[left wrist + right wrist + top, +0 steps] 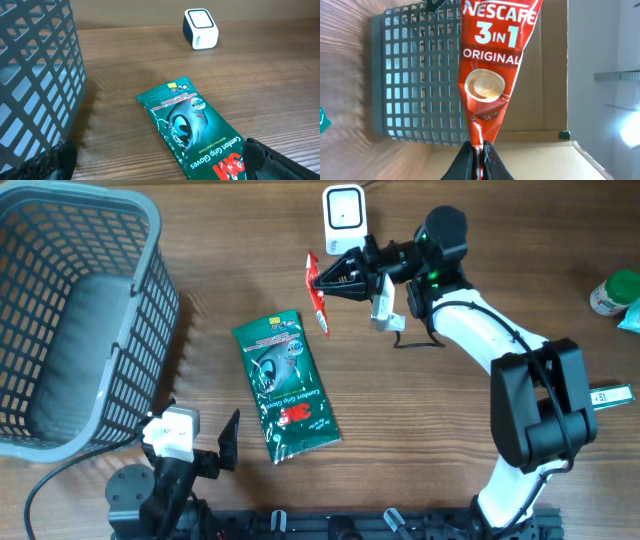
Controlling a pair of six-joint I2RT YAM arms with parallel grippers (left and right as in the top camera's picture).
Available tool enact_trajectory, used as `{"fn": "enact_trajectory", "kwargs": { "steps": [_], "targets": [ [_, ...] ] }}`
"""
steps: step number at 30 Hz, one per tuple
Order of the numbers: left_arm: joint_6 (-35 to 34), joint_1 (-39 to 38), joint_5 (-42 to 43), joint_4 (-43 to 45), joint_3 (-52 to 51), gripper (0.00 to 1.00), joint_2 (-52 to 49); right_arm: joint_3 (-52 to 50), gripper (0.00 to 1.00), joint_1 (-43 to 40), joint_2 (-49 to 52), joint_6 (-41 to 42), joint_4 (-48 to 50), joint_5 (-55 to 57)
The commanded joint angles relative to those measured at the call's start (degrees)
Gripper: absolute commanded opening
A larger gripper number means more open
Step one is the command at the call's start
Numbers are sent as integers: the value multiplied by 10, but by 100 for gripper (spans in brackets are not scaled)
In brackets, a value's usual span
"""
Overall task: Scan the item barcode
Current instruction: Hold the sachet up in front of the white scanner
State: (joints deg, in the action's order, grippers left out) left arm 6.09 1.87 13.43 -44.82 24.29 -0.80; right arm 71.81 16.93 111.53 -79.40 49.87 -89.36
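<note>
The right gripper [477, 149] is clamped shut on one end of a red Nescafé 3 in 1 sachet [492, 70], which lies crosswise at its fingertips. A white barcode scanner [343, 210] stands close beside those fingertips. Farther out, a green Comfort Grip Gloves packet [287, 385] lies flat on the wooden table [450, 430], well apart from the sachet. The left gripper [159, 167] is spread wide and empty at the packet's near end, with a grey plastic basket [150, 240] to its left
</note>
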Motion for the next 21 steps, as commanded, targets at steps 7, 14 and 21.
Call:
{"fn": "enact_trajectory", "kwargs": {
  "steps": [7, 14, 21],
  "targets": [
    [-6, -3, 7, 1, -3, 100, 4, 3, 4, 1, -3, 234, -50, 6],
    [-6, -3, 7, 1, -3, 100, 4, 3, 5, -1, -3, 754, -104, 164],
    [-6, -3, 7, 1, -3, 100, 4, 3, 4, -11, -3, 1498, -345, 551]
  ]
}}
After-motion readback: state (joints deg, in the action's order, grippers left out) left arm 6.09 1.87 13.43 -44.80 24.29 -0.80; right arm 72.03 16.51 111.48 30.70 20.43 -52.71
